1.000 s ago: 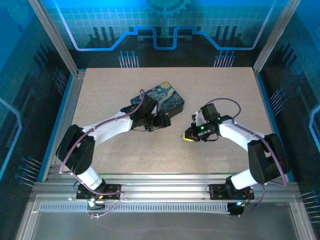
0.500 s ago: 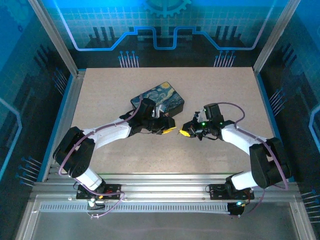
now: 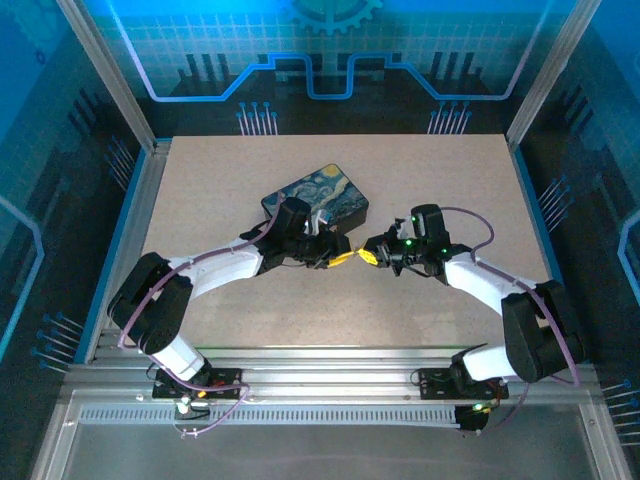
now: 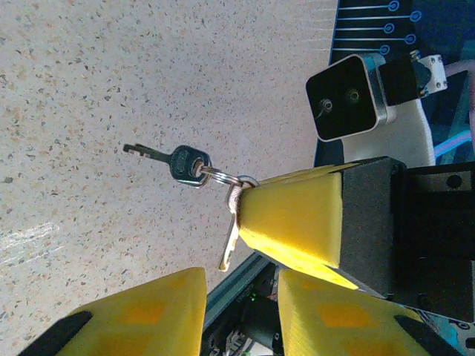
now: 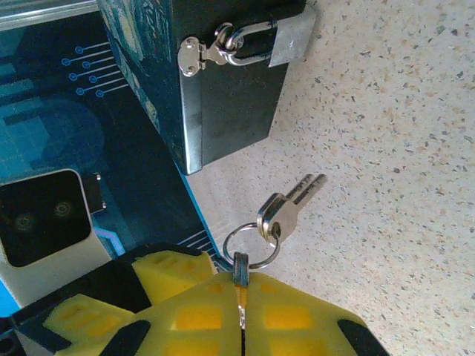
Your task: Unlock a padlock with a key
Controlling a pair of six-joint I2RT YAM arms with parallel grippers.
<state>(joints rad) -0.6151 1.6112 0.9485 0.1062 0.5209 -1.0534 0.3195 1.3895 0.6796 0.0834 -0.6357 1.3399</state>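
Your right hand point(image 5: 241, 293) clamped on key ring point(image 5: 250, 247), key point(image 5: 288, 204) dangling over tabletop point(image 5: 386, 148). Your left hand point(image 4: 239, 297) just beside it, fingers narrowly parted, empty. Padlock point(image 5: 286, 41) hangs on hasp point(image 5: 194, 55) of tin box point(image 3: 318, 195), mid-tabletop.

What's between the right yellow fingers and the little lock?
In the right wrist view: a key ring with a loose key, then the box's dark side.

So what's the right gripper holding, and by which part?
Right gripper pinches the key bunch by one key beside the ring; the other key dangles free.
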